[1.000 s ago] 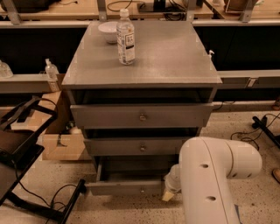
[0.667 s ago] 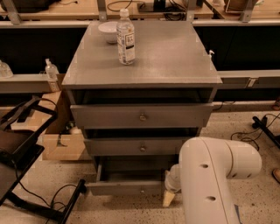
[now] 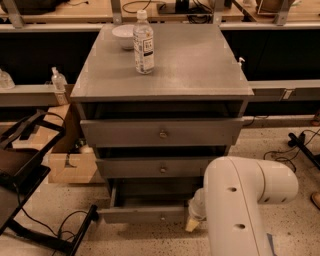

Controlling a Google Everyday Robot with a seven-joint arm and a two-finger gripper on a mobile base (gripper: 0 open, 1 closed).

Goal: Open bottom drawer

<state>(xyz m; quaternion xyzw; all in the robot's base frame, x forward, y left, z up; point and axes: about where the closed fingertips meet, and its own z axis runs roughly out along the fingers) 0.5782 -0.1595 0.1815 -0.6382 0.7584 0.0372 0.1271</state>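
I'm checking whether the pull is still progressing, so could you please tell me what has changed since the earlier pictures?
Only the gripper has changed: its fingers have begun to close. The bottom drawer stays pulled out, and the gripper remains low at the right end of its front, partly hidden by the white arm. The water bottle and bowl sit unmoved on the cabinet top.

Speckled floor [image 3: 280, 220], cables [image 3: 283, 150], cardboard box [image 3: 70, 169] left, wooden benches [image 3: 75, 6] behind.
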